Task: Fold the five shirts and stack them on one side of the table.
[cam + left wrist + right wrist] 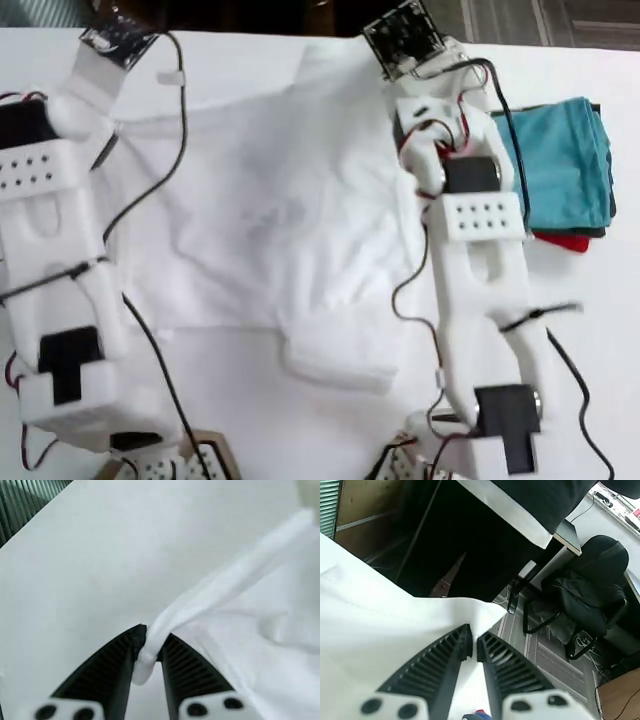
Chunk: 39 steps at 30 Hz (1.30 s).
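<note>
While the white shirt [270,220] lies spread and rumpled across the middle of the tabletop [230,410], both arms hold it along its far side. The left arm [60,230] reaches to the far left corner, its jaws clenched on a bunched strip of the shirt's cloth. The right arm [480,260] stretches to the far edge, its jaws pinched together on the shirt's edge. Just beside the right arm sits a folded stack: a teal shirt [560,160] on top, a dark layer under it and a red shirt [565,241] at the bottom
</note>
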Each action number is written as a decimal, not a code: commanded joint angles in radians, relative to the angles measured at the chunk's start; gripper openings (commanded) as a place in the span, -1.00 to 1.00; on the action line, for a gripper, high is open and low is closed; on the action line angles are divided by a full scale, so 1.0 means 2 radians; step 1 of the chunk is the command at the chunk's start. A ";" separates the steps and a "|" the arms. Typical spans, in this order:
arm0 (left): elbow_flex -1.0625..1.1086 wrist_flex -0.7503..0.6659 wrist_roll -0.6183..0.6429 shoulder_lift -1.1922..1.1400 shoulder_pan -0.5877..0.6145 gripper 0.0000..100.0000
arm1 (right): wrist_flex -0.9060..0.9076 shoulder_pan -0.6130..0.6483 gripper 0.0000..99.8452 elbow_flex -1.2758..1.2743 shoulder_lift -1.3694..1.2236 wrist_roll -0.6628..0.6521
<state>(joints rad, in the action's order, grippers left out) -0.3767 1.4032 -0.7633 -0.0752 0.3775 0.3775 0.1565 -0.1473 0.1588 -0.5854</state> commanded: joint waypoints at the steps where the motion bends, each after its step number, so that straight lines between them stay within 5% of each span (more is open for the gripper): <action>1: -0.006 -0.044 0.005 -0.008 -0.002 -0.95 | -0.023 -0.001 -0.96 0.041 -0.025 0.000; 30: 0.010 0.037 0.002 -0.196 -0.007 -0.95 | 0.241 0.007 -0.96 0.069 -0.188 0.003; 39: -0.013 0.172 -0.030 -0.140 -0.008 -0.95 | 0.329 0.006 -0.96 0.060 -0.082 0.004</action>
<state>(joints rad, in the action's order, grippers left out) -0.3705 1.6671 -0.7925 -0.4649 0.3606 0.9743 0.1688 -0.0568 -0.1343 -0.5884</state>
